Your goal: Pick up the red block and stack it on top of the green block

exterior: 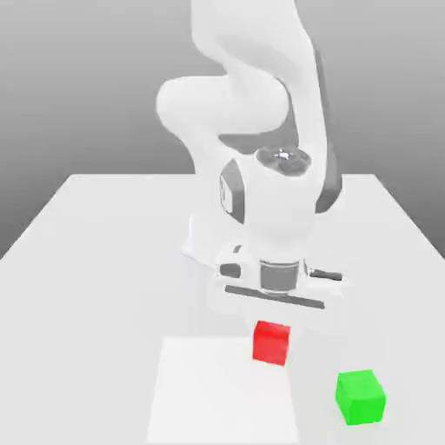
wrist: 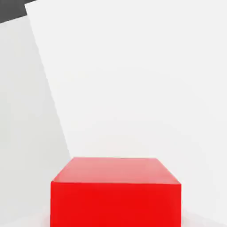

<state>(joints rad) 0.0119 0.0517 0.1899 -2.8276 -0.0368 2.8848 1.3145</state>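
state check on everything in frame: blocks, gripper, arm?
red block: held in the gripper, above the table; not stacked.
green block: upright on the table, apart from the red block, toward the exterior view's right; nothing on top.
gripper: shut on the red block.
arm: bent over, wrist pointing down above the red block.
table: bears only the green block.

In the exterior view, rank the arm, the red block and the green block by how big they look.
1. Arm, by far the largest.
2. Green block.
3. Red block.
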